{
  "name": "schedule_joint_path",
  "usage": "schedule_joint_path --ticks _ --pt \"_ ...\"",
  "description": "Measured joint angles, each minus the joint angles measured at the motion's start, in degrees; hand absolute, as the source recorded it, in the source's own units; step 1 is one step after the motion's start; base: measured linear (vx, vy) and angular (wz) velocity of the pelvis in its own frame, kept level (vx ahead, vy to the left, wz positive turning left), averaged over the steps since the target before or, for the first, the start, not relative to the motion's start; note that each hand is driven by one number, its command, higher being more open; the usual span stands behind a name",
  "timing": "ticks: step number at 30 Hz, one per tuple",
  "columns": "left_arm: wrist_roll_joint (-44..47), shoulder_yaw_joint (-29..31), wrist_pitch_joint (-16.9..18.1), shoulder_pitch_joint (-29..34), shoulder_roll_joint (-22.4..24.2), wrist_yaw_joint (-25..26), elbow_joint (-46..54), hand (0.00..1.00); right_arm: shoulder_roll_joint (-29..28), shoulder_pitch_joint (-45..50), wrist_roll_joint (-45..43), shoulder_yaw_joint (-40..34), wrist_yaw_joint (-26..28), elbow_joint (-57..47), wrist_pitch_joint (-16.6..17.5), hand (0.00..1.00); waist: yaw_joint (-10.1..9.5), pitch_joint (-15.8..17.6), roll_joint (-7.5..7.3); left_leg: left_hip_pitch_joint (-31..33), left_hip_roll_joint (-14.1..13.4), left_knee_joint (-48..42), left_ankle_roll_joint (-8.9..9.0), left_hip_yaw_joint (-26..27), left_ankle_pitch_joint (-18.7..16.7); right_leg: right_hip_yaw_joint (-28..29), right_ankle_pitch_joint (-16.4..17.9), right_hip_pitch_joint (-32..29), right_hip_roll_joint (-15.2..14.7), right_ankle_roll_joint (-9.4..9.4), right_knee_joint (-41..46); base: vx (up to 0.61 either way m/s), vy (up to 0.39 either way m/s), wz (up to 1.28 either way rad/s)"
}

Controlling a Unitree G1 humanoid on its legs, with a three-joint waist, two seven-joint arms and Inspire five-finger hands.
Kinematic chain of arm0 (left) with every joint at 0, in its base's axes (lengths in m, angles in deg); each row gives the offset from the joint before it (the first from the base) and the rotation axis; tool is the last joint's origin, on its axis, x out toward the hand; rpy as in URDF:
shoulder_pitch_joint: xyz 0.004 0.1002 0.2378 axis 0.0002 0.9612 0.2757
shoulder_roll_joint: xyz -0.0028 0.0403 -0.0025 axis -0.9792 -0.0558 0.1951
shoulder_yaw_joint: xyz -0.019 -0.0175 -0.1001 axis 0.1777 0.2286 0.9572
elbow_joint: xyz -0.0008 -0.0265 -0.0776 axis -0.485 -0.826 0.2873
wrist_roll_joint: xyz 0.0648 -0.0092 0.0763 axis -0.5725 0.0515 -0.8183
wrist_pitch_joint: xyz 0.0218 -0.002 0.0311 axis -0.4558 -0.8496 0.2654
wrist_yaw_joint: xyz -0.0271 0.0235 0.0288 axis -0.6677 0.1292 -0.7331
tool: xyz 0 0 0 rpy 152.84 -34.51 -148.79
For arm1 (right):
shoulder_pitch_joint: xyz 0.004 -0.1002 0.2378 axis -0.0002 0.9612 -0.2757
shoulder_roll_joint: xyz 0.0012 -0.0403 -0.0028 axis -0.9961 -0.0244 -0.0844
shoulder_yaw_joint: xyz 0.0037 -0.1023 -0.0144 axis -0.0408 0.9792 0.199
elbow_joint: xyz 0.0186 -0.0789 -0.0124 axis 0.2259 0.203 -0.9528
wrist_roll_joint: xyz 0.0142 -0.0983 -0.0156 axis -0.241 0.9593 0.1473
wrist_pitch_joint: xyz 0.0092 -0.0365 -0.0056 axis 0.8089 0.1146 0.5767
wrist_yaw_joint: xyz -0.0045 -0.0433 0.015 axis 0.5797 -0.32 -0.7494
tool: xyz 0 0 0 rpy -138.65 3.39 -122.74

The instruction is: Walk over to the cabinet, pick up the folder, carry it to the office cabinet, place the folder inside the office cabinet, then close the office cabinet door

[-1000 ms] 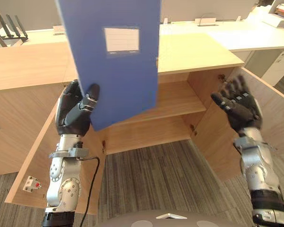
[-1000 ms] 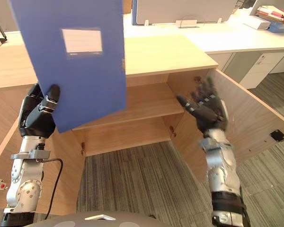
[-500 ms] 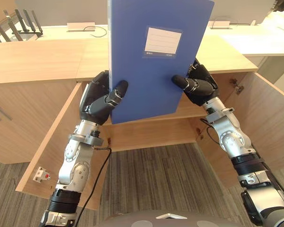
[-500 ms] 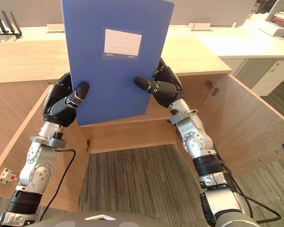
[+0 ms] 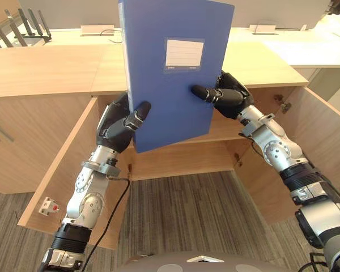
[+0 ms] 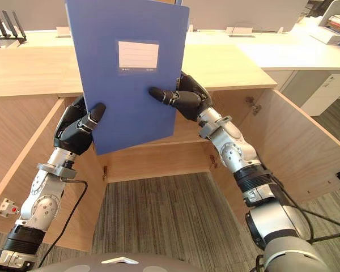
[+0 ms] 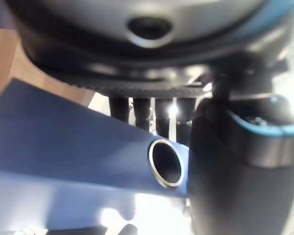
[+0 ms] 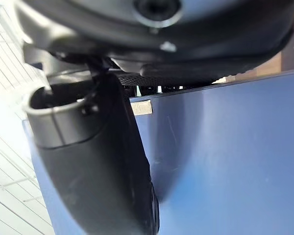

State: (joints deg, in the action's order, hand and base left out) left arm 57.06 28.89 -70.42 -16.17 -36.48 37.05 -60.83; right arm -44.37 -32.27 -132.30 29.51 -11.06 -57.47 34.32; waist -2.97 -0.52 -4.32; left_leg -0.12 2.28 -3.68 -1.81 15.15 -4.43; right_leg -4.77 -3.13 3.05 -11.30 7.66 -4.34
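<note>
Between both hands, upright before the open cabinet [image 5: 45, 71], is the blue folder [image 5: 164, 96]. The left hand [image 5: 120, 122] pinches its lower left edge, thumb on the front cover and fingers behind. The right hand [image 5: 228, 97] is closing on the right edge the same way, thumb lying across the cover. A second ago this hand hung open and apart; now it is joining the grip, so two hands will steady the folder, which leans slightly. Behind it sits the shelf [image 5: 212, 130], with the left door [image 5: 62, 170] and right door [image 5: 323, 130] swung wide. Carrying looks finished; lowering the folder onto the shelf likely comes next, then closing up.
</note>
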Motion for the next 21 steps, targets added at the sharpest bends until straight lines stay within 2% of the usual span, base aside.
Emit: schedule_joint_path --ticks 3,7,12,19,20,21 --pt "5.35 -1.53 0.08 -0.49 -1.43 -2.52 -3.8 0.0 0.04 -1.14 -0.97 1.68 -0.09 0.0 -0.11 0.0 -0.1 -0.05 -0.29 0.07 -0.42 0.03 0.2 -0.03 0.2 -0.06 -0.34 -0.04 0.43 -0.43 -0.11 -0.04 -0.042 0.0" --pt "8.17 -3.0 0.32 -0.59 -2.1 -2.83 -5.33 0.0 -0.13 -1.08 -1.03 3.87 -0.81 0.02 -0.27 0.0 -0.15 -0.19 -0.79 0.69 -0.98 -0.12 0.53 -0.28 0.5 -0.64 -0.83 -0.43 1.02 -1.05 -0.15 -0.04 -0.048 0.02" --pt "14.78 -9.86 0.24 -0.55 -0.85 -3.15 -6.86 0.0 -1.49 2.23 -1.22 3.16 -2.91 2.1 0.28 0.0 -1.43 -0.2 -0.8 0.98 -1.21 -0.12 0.8 -0.71 0.92 -1.25 -0.95 -0.36 1.27 -1.11 -0.16 -0.05 -0.038 0.04" --pt "14.9 -11.17 -0.22 1.08 -1.0 -3.15 -8.2 0.0 -4.31 7.99 -1.21 2.2 -4.03 2.07 2.43 0.0 -1.4 -0.2 -0.79 1.3 -1.79 -0.07 1.35 -0.85 1.5 -1.32 -0.95 -0.49 1.86 -1.11 -0.18 -0.05 -0.046 0.0" --pt "14.9 -11.17 -0.23 1.59 -1.01 -3.15 -8.55 1.0 -4.82 8.91 -1.21 2.25 -4.26 2.07 2.52 0.0 -1.34 -0.21 -0.78 1.44 -1.87 0.0 1.46 -0.85 1.69 -1.3 -0.95 -0.68 1.93 -1.11 -0.18 -0.06 -0.042 -0.01" --pt "14.9 -11.17 -0.4 2.44 -1.01 -3.18 -8.55 1.0 -5.23 9.88 -1.21 2.39 -4.34 2.07 2.7 0.0 -1.34 -0.22 -0.76 1.48 -1.94 0.12 1.52 -0.87 1.86 -1.29 -0.95 -1.0 2.02 -1.11 -0.18 -0.07 -0.041 -0.01"
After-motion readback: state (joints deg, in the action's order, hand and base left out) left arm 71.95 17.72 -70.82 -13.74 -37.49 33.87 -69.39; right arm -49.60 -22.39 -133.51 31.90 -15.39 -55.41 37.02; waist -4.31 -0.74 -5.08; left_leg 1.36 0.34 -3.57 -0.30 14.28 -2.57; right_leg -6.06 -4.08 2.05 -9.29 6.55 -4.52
